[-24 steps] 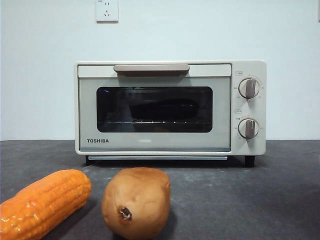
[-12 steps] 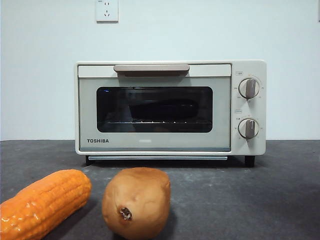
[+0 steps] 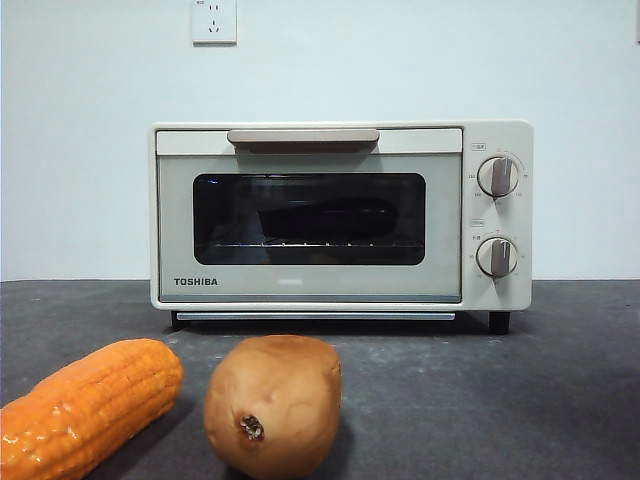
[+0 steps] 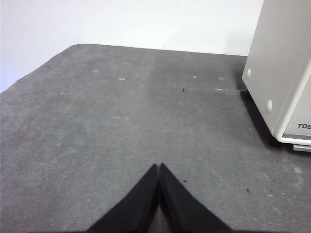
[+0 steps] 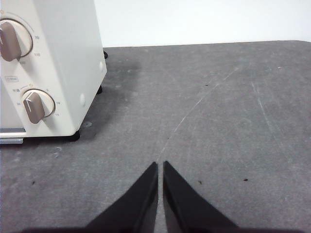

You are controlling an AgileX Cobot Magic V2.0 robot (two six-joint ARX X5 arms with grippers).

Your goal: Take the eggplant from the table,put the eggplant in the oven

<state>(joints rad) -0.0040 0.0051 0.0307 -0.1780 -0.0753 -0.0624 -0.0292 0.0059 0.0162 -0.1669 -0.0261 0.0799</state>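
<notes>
The cream-white Toshiba oven [image 3: 310,285] stands at the back of the dark grey table [image 3: 520,400] with its glass door closed. Behind the glass a long dark shape, the eggplant [image 3: 325,218], lies on the wire rack. My left gripper [image 4: 159,167] hangs shut and empty over bare table, off the oven's [image 4: 282,73] left side. Beyond the knob side of the oven [image 5: 63,58], my right gripper [image 5: 160,165] is shut too and holds nothing. Neither gripper shows in the front view.
An orange corn cob [image 3: 85,405] and a brown pear [image 3: 272,403] lie close to the front camera, left of centre. A white wall with a socket [image 3: 214,20] rises behind the oven.
</notes>
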